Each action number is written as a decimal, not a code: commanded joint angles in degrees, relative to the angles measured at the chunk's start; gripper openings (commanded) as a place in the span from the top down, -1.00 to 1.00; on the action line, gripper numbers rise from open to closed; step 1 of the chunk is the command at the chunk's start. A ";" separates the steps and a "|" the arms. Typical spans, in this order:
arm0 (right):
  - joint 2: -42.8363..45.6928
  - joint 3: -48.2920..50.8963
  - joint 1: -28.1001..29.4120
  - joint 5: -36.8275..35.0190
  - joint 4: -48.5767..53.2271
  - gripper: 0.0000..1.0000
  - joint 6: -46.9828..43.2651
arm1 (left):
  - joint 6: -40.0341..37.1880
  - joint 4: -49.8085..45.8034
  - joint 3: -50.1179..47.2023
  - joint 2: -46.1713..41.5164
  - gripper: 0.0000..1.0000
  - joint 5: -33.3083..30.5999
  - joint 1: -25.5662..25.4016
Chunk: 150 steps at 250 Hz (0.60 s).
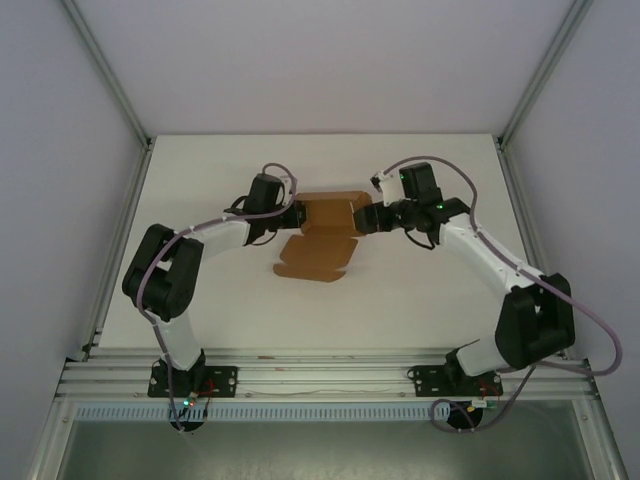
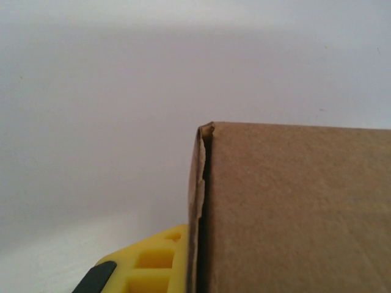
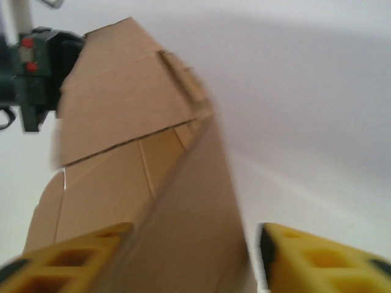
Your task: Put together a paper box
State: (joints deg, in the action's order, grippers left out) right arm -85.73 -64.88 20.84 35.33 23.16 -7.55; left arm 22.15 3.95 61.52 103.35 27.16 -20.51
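We see the paper box [image 3: 140,159] blurred at the right wrist, its lower part cut off by the frame's bottom edge.

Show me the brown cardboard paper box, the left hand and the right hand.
Brown cardboard paper box [image 1: 318,256]: top view, its near flap.
Left hand [image 1: 299,215]: top view, between its fingertips.
Right hand [image 3: 190,262]: right wrist view, between its yellow fingertips.

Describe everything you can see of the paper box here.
The paper box is plain brown cardboard, a die-cut sheet only partly folded, with creases and flaps visible. It sits on the white table between the arms, one panel raised and another flap lying flat toward the near side. The left tool pinches its left edge; the right tool straddles a raised panel, jaws apart.
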 commanded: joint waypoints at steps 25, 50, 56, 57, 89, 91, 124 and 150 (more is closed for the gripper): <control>-1.19 -3.26 0.92 -6.27 -3.55 0.67 -1.32 | 0.97 -3.92 2.25 -0.44 1.00 -0.31 -0.12; -0.71 -3.28 1.83 -7.26 -3.23 0.92 -2.17 | 1.34 -7.84 4.37 0.59 0.93 -7.30 -0.63; -0.50 -3.20 2.23 -7.87 -3.18 0.95 -2.35 | 1.24 -9.23 5.07 1.00 0.87 -9.51 -0.87; -0.45 -3.17 2.25 -7.98 -3.15 0.96 -2.37 | 1.28 -9.45 5.17 1.12 0.86 -9.85 -0.90; 1.12 -2.77 4.71 -12.30 -3.31 1.00 -3.03 | 2.50 -15.89 8.70 3.60 0.81 -22.42 -2.33; 1.21 -2.66 4.86 -12.46 -3.41 1.00 -2.96 | 2.62 -16.14 8.82 3.76 0.81 -23.07 -2.40; 2.02 -2.09 5.37 -12.74 -4.49 1.00 -0.26 | 5.81 -19.80 10.55 5.63 0.82 -32.28 -2.87; 2.19 -1.41 5.73 -10.34 -5.23 1.00 1.37 | 6.93 -18.84 10.06 7.29 0.82 -33.44 -2.88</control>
State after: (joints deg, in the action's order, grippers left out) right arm -86.52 -66.35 26.37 25.28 19.53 -8.51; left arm 26.74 -9.06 71.70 107.26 6.96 -24.84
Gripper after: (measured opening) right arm 0.066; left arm 0.094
